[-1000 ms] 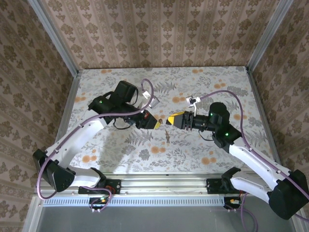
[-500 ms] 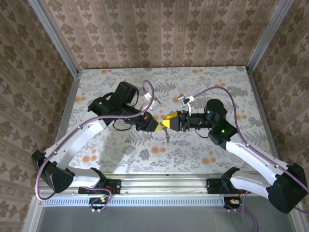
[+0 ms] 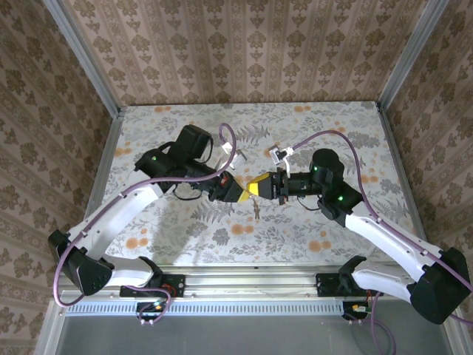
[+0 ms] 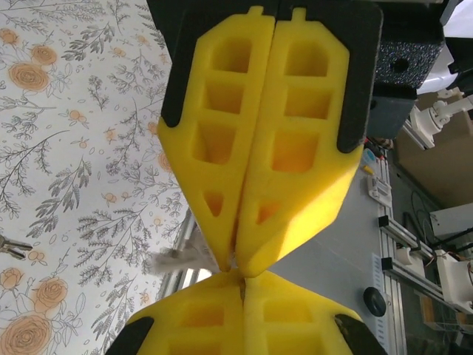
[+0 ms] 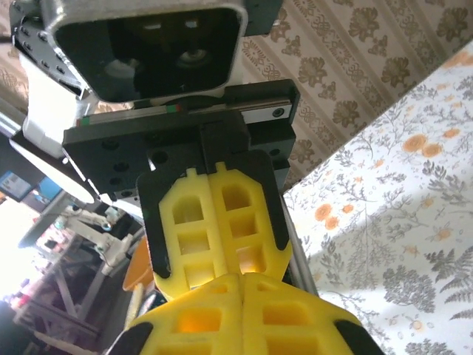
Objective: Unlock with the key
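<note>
My left gripper (image 3: 242,192) and right gripper (image 3: 256,186) meet tip to tip above the middle of the table, both shut. In the left wrist view my left gripper (image 4: 243,276) touches the right one's yellow fingers (image 4: 295,148). A thin grey sliver, seemingly the key (image 4: 235,263), sits in the seam between the two pairs of tips. A blurred grey piece (image 4: 174,260) sticks out sideways from there. In the right wrist view my right gripper (image 5: 242,278) presses against the left fingers (image 5: 222,222). The lock is hidden.
A small key-shaped metal piece (image 3: 256,211) shows just below the meeting point, lying on the flowered cloth (image 4: 9,248). Patterned walls (image 3: 244,52) close in the table on three sides. The metal rail (image 3: 244,281) runs along the near edge.
The right gripper moved left to meet the left gripper's tips and closed from partly open to shut. The left arm barely moved.
</note>
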Controlling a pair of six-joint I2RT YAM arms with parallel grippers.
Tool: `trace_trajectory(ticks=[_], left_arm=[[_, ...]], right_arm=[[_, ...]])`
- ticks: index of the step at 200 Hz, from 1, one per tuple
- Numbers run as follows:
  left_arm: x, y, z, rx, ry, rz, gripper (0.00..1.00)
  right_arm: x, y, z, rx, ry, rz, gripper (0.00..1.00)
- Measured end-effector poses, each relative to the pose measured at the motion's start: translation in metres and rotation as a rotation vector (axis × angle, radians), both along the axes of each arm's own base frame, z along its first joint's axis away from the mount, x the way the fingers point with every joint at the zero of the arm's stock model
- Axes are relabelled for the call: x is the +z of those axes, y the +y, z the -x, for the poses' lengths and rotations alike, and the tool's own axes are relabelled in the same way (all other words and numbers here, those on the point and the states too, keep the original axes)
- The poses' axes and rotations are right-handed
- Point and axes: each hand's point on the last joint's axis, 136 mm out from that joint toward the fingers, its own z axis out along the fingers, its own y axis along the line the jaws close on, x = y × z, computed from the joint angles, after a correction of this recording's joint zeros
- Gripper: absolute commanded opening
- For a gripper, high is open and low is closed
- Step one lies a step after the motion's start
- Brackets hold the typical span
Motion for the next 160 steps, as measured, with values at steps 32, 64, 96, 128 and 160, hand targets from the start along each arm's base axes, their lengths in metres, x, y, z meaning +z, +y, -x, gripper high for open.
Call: trace_trajectory(ticks=[32, 64, 96, 128, 160], left_arm=[[-0.001, -0.001, -0.005, 0.021, -0.008, -0.003, 0.34], [-0.006, 0.013, -0.035, 0.172, -0.035, 0.022, 0.52], [-0.002, 0.052, -0.066, 0.431, -0.048, 0.128, 0.58], [0.003, 0.073, -0.087, 0.617, -0.03, 0.258, 0.64], [-0.01, 0.074, -0.105, 0.725, 0.056, 0.372, 0.69]], right_arm=[[-0.002, 0.0, -0.003, -0.016, -0.012, 0.014, 0.0], [0.0, -0.005, -0.014, -0.105, -0.021, 0.021, 0.0], [0.009, -0.012, -0.029, -0.214, -0.04, -0.009, 0.0], [0.006, -0.018, -0.045, -0.315, -0.02, -0.049, 0.0], [0.0, -0.023, -0.061, -0.41, 0.024, -0.095, 0.0]])
